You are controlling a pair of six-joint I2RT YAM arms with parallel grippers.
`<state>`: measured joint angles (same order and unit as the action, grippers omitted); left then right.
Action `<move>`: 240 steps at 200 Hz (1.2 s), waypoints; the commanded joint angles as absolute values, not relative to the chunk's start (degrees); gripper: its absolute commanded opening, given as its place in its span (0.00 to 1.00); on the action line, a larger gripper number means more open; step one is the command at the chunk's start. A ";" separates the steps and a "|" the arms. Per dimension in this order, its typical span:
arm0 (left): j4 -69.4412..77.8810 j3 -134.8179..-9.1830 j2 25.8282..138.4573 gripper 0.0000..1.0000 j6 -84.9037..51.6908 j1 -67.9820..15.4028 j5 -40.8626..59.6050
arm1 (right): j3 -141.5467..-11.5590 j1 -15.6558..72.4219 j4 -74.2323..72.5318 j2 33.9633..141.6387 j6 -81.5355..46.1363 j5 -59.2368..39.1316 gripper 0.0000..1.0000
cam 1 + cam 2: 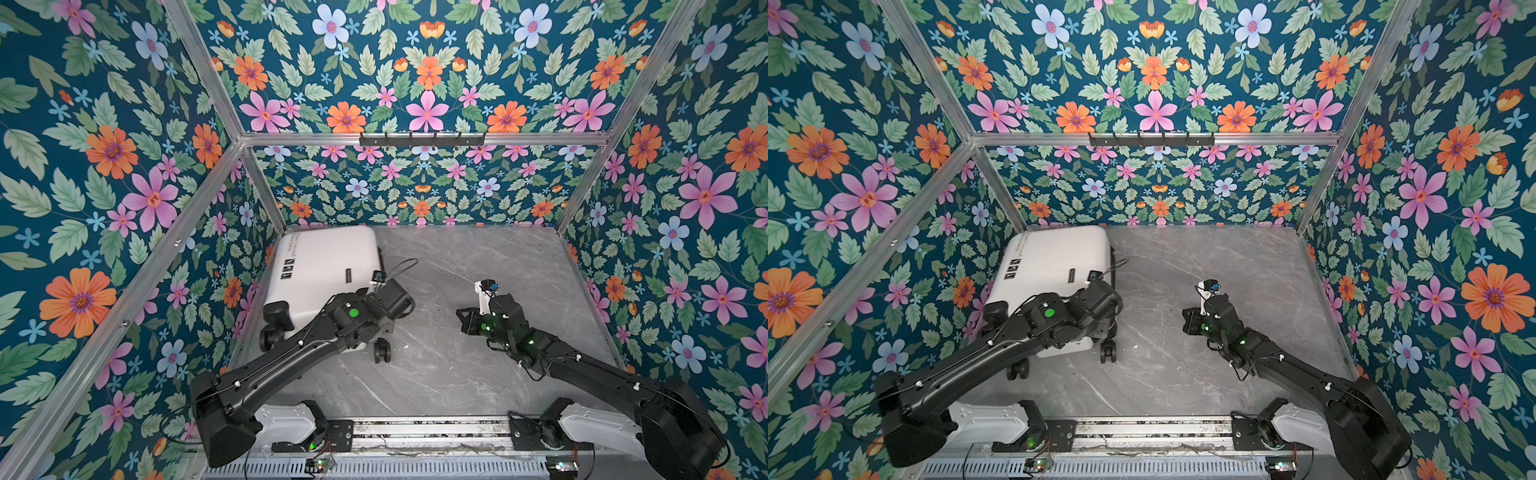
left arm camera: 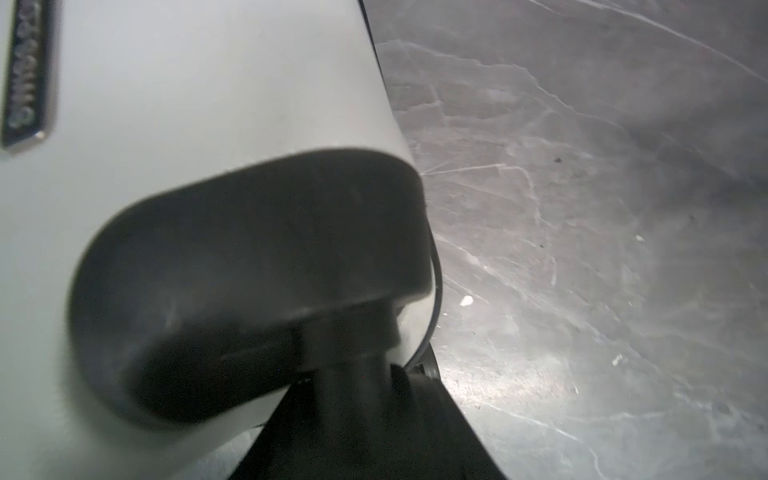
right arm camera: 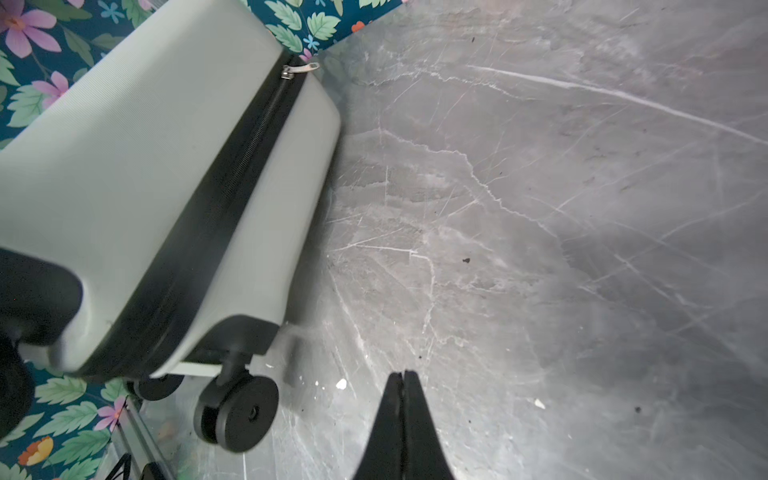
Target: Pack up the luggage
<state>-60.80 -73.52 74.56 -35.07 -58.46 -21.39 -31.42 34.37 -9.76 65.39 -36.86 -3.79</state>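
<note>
The luggage (image 1: 324, 266) (image 1: 1054, 262) is a white hard-shell suitcase, zipped shut and lying flat in the back left corner, wheels toward me. My left gripper (image 2: 353, 374) is at its near right corner. In the left wrist view the stem under the black wheel housing (image 2: 249, 270) runs down between the dark fingers, so the gripper looks shut on that wheel. In both top views the wrist hides those jaws. A lower wheel (image 1: 382, 351) (image 3: 237, 411) hangs free. My right gripper (image 1: 461, 318) (image 3: 403, 374) is shut and empty over the bare table, to the right of the suitcase (image 3: 124, 145).
The grey marble table (image 1: 478, 374) is walled by floral panels on three sides, with aluminium frame posts at the corners. A black hook rail (image 1: 422, 139) hangs on the back wall. The silver zipper pull (image 3: 299, 68) sits at the suitcase's far corner.
</note>
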 commanded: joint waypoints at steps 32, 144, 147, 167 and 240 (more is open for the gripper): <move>-37.85 -73.54 76.44 0.00 -13.62 -66.50 -6.92 | -30.68 24.27 -5.79 60.17 -37.23 -4.28 0.00; -42.94 -65.38 69.18 0.93 -23.15 -66.97 -19.86 | -26.95 16.72 12.28 36.30 -37.71 1.75 0.39; -43.00 -65.32 68.93 0.93 -23.41 -66.97 -19.85 | -27.31 16.71 13.03 35.97 -38.00 2.55 0.42; -44.54 -66.51 68.44 0.96 -25.52 -67.13 -19.44 | -31.98 16.28 19.67 37.68 -40.89 8.51 0.51; -45.71 -66.56 74.21 0.98 -28.50 -68.78 -18.87 | -60.44 -7.31 25.76 69.52 -50.19 -11.94 0.50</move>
<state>-44.05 -67.24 73.36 -26.70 -68.93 -16.60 -55.37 -4.49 25.52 62.61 -46.76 -3.42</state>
